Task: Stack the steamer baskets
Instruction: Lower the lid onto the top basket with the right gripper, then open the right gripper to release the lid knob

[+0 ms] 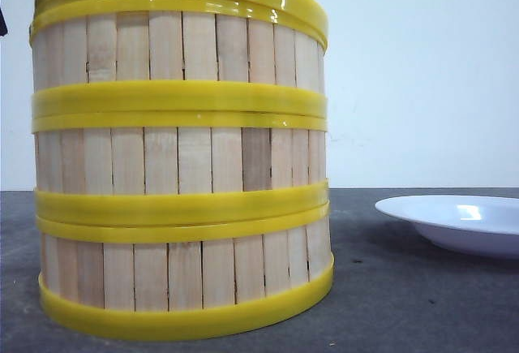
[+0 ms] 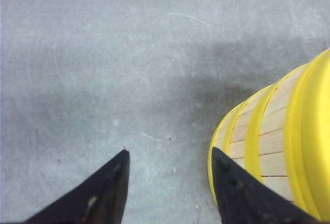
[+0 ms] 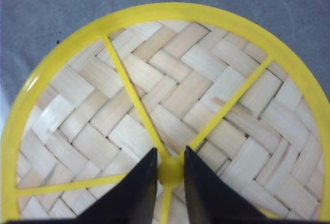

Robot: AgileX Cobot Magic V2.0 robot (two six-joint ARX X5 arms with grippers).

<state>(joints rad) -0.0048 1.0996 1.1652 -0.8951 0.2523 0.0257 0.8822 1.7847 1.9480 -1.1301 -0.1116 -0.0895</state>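
Three stacked steamer baskets (image 1: 180, 166), one plate (image 1: 462, 221)

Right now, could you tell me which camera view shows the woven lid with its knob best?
The right wrist view: the lid fills it, with the right gripper at its knob. The front view shows only its yellow rim edge-on atop the steamer baskets; the left wrist view, only a rim sliver.
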